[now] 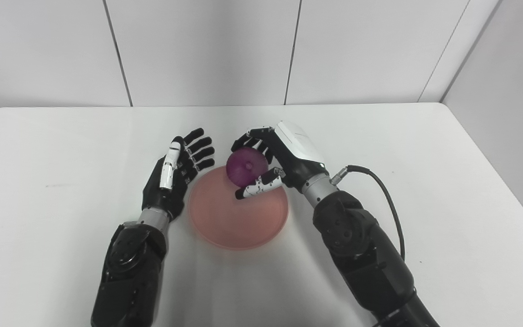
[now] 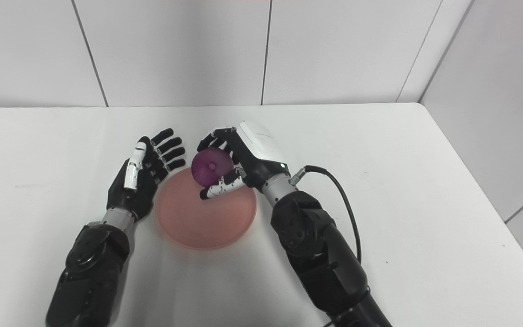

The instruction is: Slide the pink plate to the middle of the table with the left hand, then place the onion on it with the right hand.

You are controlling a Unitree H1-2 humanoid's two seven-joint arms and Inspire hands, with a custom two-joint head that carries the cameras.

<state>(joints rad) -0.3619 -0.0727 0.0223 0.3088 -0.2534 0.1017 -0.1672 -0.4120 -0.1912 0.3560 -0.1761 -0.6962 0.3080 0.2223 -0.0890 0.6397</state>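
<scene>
The pink plate (image 1: pixel 239 218) lies flat near the middle of the white table (image 1: pixel 61 181). My right hand (image 1: pixel 279 156) is shut on the purple onion (image 1: pixel 245 167) and holds it over the plate's far rim; I cannot tell whether the onion touches the plate. My left hand (image 1: pixel 177 175) is open and empty, fingers spread, just left of the plate beside its rim. The same scene shows in the right eye view, with the onion (image 2: pixel 209 166) over the plate (image 2: pixel 204 218).
A black cable (image 1: pixel 379 190) loops from my right wrist over the table. White wall panels (image 1: pixel 207 50) stand behind the table's far edge, and another wall (image 1: pixel 506 91) stands along the right side.
</scene>
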